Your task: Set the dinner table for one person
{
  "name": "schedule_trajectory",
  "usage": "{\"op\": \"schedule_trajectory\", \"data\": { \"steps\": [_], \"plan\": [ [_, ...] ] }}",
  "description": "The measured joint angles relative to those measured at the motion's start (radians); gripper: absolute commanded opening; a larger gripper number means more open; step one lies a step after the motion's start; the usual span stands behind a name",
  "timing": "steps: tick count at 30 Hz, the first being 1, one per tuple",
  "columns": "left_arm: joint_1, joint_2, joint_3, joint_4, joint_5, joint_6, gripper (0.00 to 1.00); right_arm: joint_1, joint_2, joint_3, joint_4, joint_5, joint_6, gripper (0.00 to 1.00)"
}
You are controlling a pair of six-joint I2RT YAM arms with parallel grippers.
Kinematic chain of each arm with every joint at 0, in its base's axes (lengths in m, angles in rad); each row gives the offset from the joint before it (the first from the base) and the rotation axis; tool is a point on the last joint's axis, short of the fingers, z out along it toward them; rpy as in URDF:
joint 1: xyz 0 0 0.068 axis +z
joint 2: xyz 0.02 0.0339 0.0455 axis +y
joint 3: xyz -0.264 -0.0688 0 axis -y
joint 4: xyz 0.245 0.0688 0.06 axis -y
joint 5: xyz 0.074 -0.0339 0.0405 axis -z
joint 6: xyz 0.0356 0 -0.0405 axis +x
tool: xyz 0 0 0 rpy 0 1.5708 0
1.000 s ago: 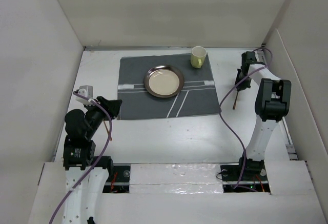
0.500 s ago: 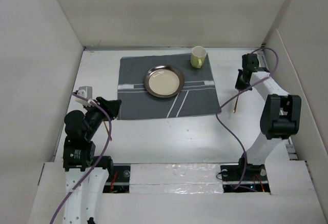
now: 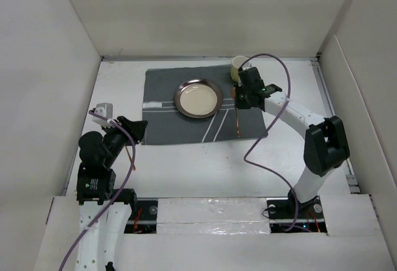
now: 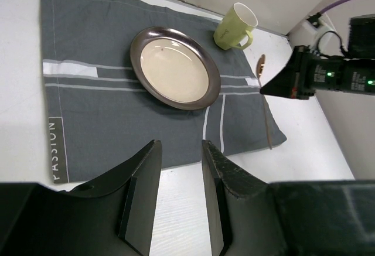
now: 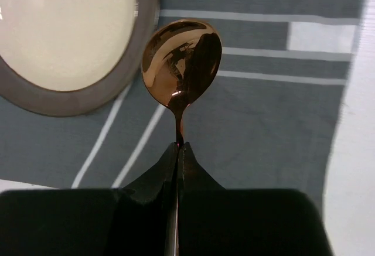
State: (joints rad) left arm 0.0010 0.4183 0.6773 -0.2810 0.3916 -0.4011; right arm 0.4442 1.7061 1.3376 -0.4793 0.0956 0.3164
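White dinner table (image 3: 186, 165) under everything, cutlery step underway
Right gripper (image 5: 179, 150) is clamped on the copper spoon (image 5: 181, 62) over the placemat (image 3: 167, 119), 3 o'clock of the plate (image 3: 198, 97). I'd guess next is lowering it flat, then letting go. Left gripper (image 4: 180, 147) sits parted, empty. The right wrist view shows the pinch, and only the overhead shows both arms.
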Motion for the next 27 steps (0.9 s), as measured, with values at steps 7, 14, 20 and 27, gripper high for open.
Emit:
{"op": "schedule_trajectory", "data": {
  "steps": [7, 14, 20, 27],
  "plan": [
    [0.000, 0.002, 0.000, 0.000, 0.000, 0.000, 0.31, 0.046, 0.223, 0.159, 0.026, -0.014, 0.061, 0.00],
    [0.000, 0.006, 0.000, 0.000, 0.000, 0.000, 0.31, 0.010, 0.367, 0.290, 0.018, -0.012, 0.093, 0.00],
    [0.000, 0.011, 0.000, 0.000, 0.001, 0.000, 0.31, -0.027, 0.430, 0.400, -0.007, 0.006, 0.098, 0.00],
    [0.000, 0.019, 0.000, 0.000, 0.000, 0.000, 0.31, -0.037, 0.546, 0.593, -0.072, 0.047, 0.079, 0.00]
  ]
}}
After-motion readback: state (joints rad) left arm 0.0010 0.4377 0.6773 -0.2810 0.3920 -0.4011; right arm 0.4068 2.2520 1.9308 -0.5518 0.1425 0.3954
